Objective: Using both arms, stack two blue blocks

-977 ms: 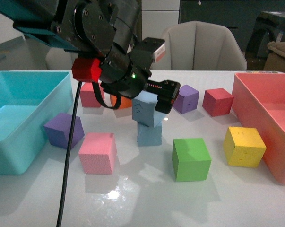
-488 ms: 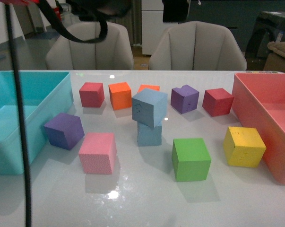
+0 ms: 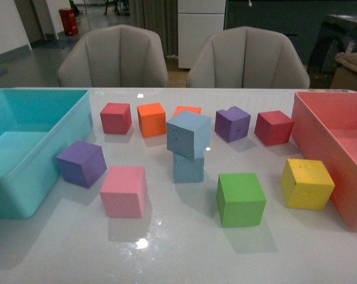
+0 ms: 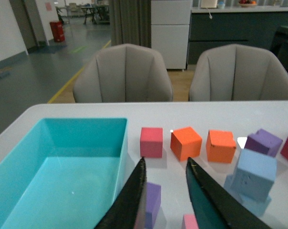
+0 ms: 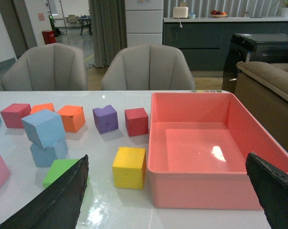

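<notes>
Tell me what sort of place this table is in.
Probably an office lounge or lab common room, not a home. Two padded chairs face a white table laid out with foam cubes and bins. Behind are a fridge-like cabinet, a counter and an open hall floor.

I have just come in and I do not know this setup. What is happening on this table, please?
Nothing is being handled right now. The pale blue block sits tilted on top of the darker blue block, so the stack looks made. Both arms are off the table: the left gripper is closing, the right gripper is open, and both hold nothing. Other coloured cubes lie around, between the turquoise bin and the pink bin.
</notes>
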